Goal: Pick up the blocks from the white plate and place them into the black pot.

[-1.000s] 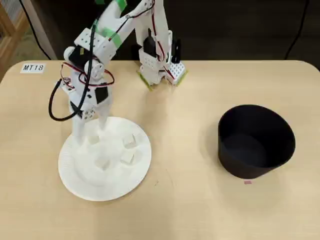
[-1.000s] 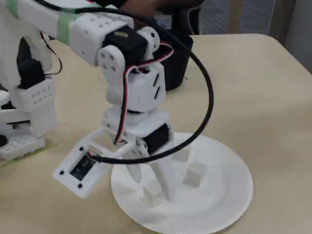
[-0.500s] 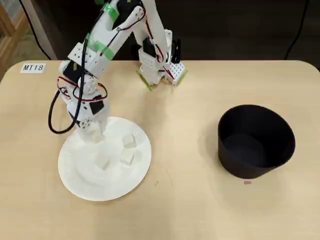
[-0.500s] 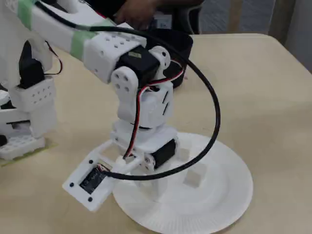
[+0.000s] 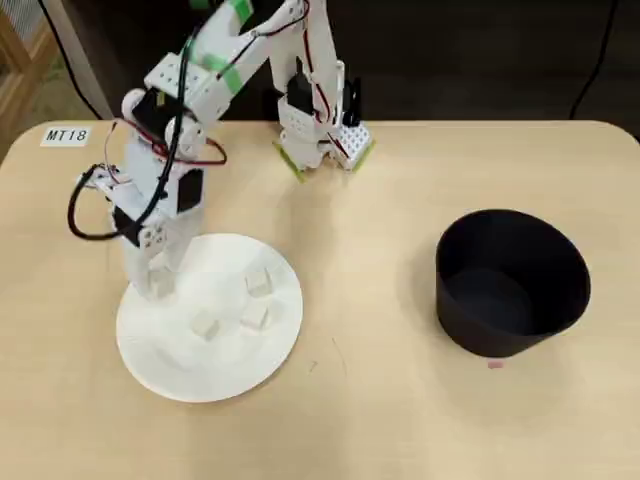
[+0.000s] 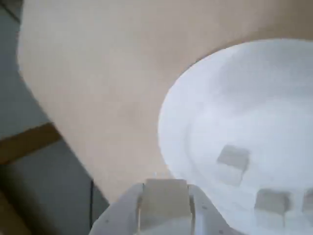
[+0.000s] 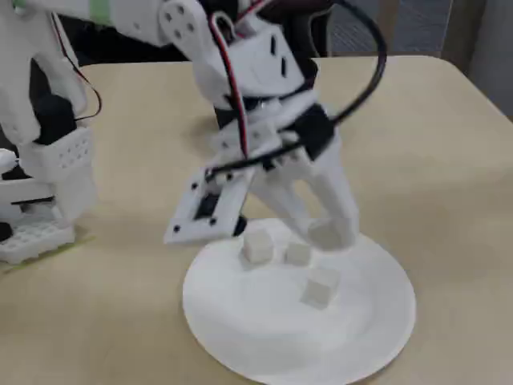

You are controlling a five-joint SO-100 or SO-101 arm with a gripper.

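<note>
In the overhead view my gripper (image 5: pixel 151 279) hangs over the left rim of the white plate (image 5: pixel 205 372). It is shut on one pale block (image 6: pixel 164 199), which the wrist view shows squeezed between the fingers. The fixed view shows that block (image 7: pixel 325 235) lifted above the plate (image 7: pixel 272 341). Three more blocks lie on the plate (image 6: pixel 274 98): one at the upper right (image 5: pixel 258 282), one below it (image 5: pixel 254 316) and one to the left (image 5: pixel 206 325). The black pot (image 5: pixel 510 285) stands far to the right, with nothing visible inside.
The arm's white base (image 5: pixel 320 140) is clamped at the table's back edge. A small label reading MT18 (image 5: pixel 66 135) lies at the back left. A pink mark (image 5: pixel 495 364) sits just in front of the pot. Bare tabletop separates plate and pot.
The gripper shut on a block on the plate, rose with it and swung left toward the plate's left rim. The three other blocks kept their places.
</note>
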